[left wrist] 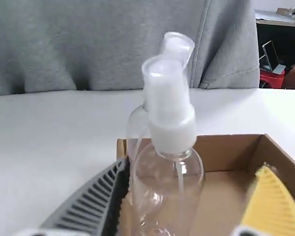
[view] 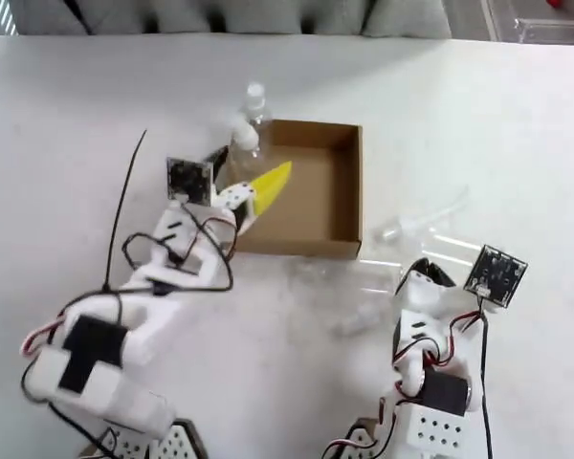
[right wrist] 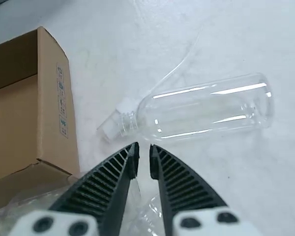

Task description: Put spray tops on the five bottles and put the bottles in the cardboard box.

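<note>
A clear bottle (left wrist: 167, 182) with a white spray top stands at the cardboard box's (view: 352, 191) far left corner. It sits between my left gripper's (view: 253, 164) grey finger (left wrist: 96, 201) and yellow finger (left wrist: 270, 201). The jaws are open, the bottle is against the grey one, and a gap separates it from the yellow one. A second capped bottle (left wrist: 177, 46) stands just behind it. My right gripper (right wrist: 143, 150) is slightly open and empty, just short of a clear topless bottle (right wrist: 201, 110) lying on its side beside the box (right wrist: 34, 108).
A loose spray top with its thin tube (view: 402, 228) lies right of the box. Clear plastic wrapping (view: 316, 273) and another clear bottle (view: 362, 317) lie in front of the box near the right arm. Grey cloth (left wrist: 88, 44) hangs behind the table's far edge.
</note>
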